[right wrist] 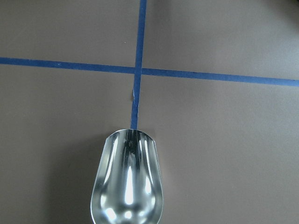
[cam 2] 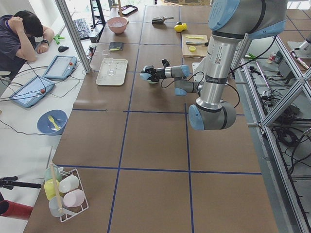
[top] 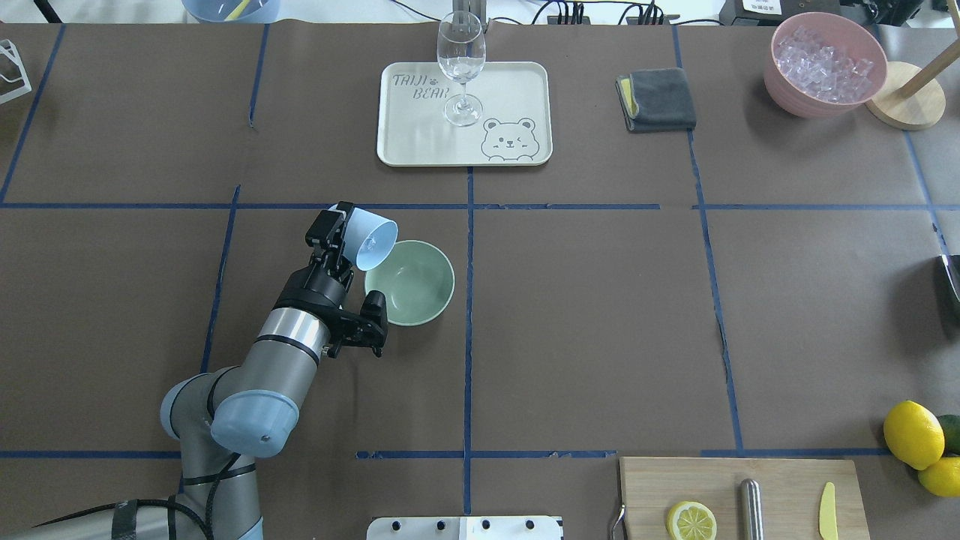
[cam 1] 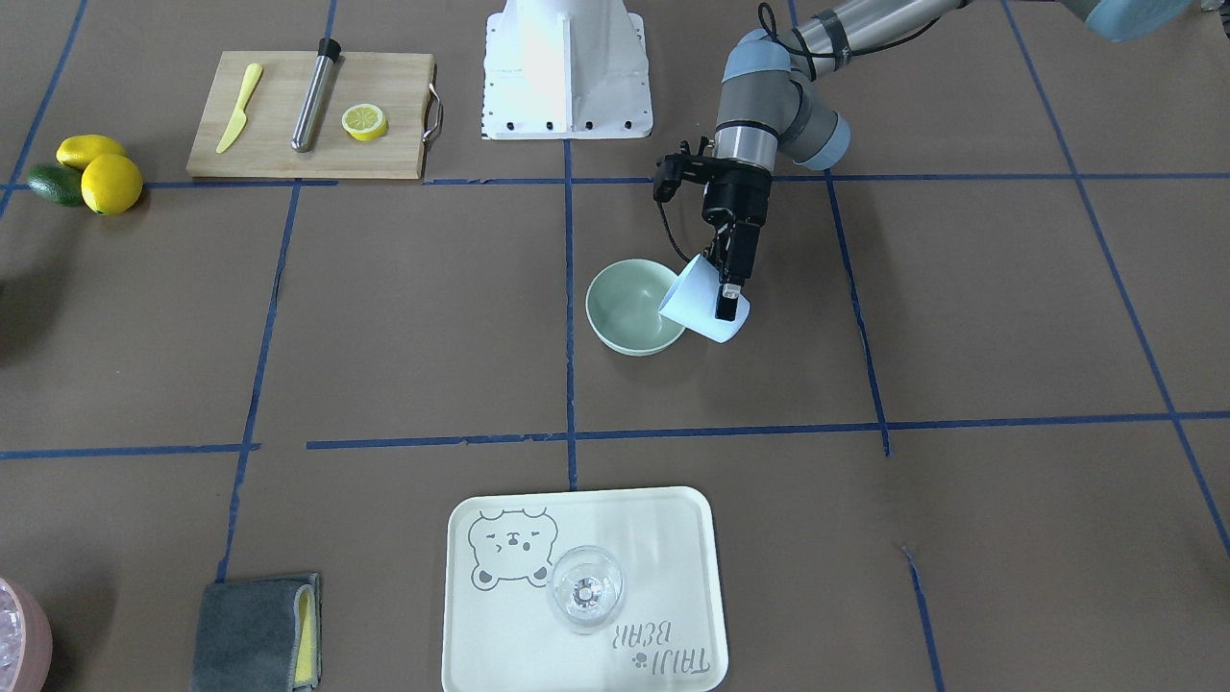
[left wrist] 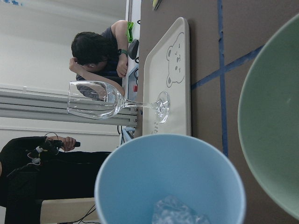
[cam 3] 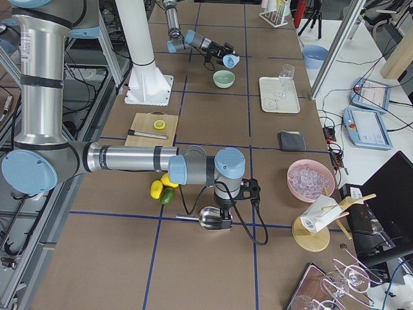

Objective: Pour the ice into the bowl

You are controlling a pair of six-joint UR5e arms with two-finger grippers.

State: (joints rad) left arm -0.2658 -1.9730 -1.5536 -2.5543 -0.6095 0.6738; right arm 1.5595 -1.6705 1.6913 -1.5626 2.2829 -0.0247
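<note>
Left gripper (cam 1: 730,296) clamps the tilted blue cup (cam 1: 687,306) of ice (left wrist: 177,212) over the bowl (cam 1: 623,312) beside it; right gripper (cam 3: 224,210): cannot tell.

Left wrist cam crops loads: the bowl (left wrist: 275,140) runs off the picture's right edge and the blue cup (left wrist: 163,172) is cut at the bottom, so only a sliver of ice (left wrist: 175,212) shows. The scoop (right wrist: 127,182) loses its handle off the right wrist cam's bottom edge, and the right gripper (cam 3: 221,218) is too small to read as open or closed.
</note>
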